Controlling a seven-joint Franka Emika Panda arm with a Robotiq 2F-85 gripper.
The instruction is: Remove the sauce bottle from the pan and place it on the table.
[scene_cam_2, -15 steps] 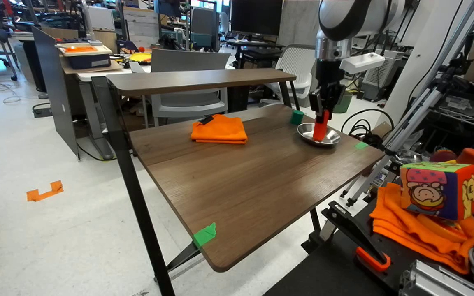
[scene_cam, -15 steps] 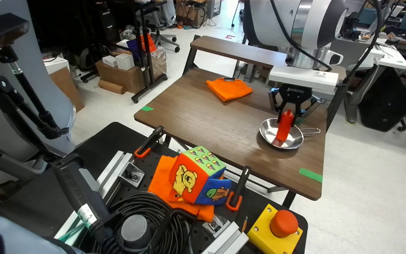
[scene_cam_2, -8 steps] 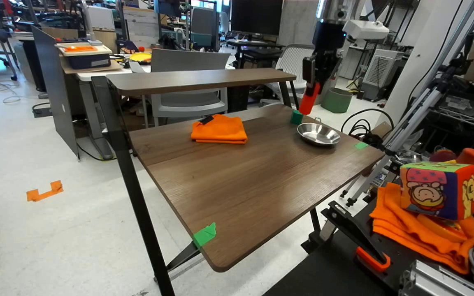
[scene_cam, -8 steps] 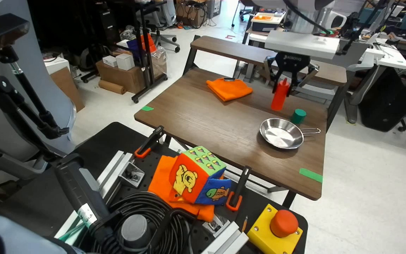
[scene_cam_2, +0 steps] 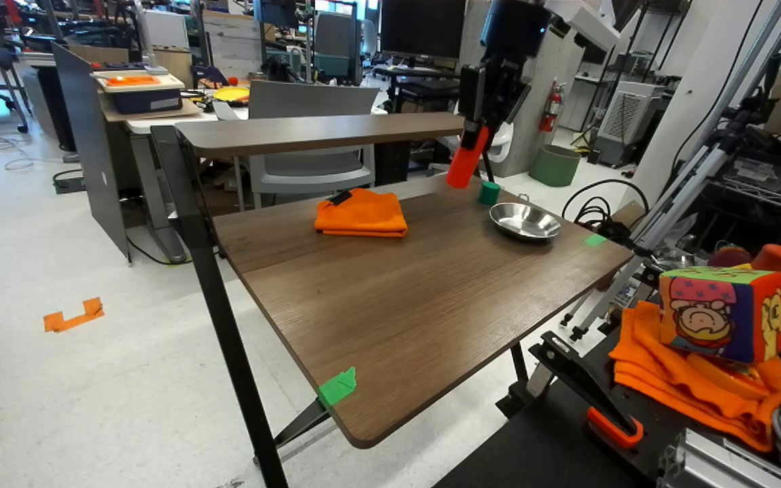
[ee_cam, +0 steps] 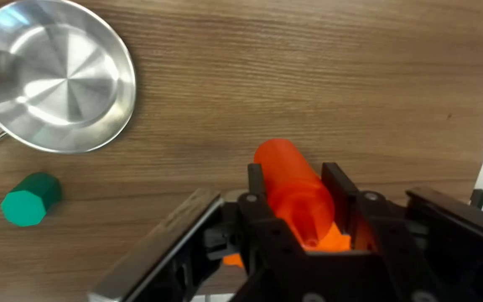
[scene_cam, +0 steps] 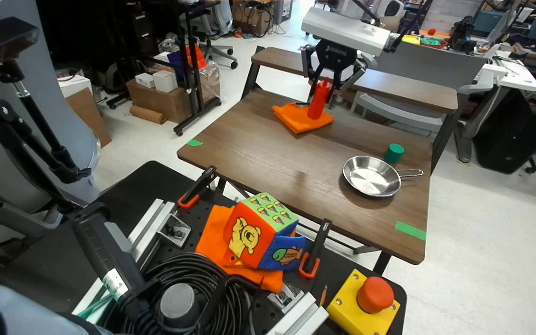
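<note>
My claw [ee_cam: 295, 178] is drawn in to the width of the sauce bottle [ee_cam: 294, 191], one finger pressed to either side of its upper part. I grip it there, I judge, so that the base hangs free and can land first. In an exterior view it is slantwise in the air above the worktop [scene_cam_2: 404, 291], so it wants standing upright before I let go. What fills it, if anything, doesn't show. Past its nozzle, partly hidden by me, lies the orange cloth [scene_cam: 296, 122]: poor footing for so slim a base, I'd guess, so bare wood suits better. Farther off are the green block [ee_cam: 32, 199] and, near it, the pan [ee_cam: 67, 79]; nothing lies in that, so only the placing seems left.
</note>
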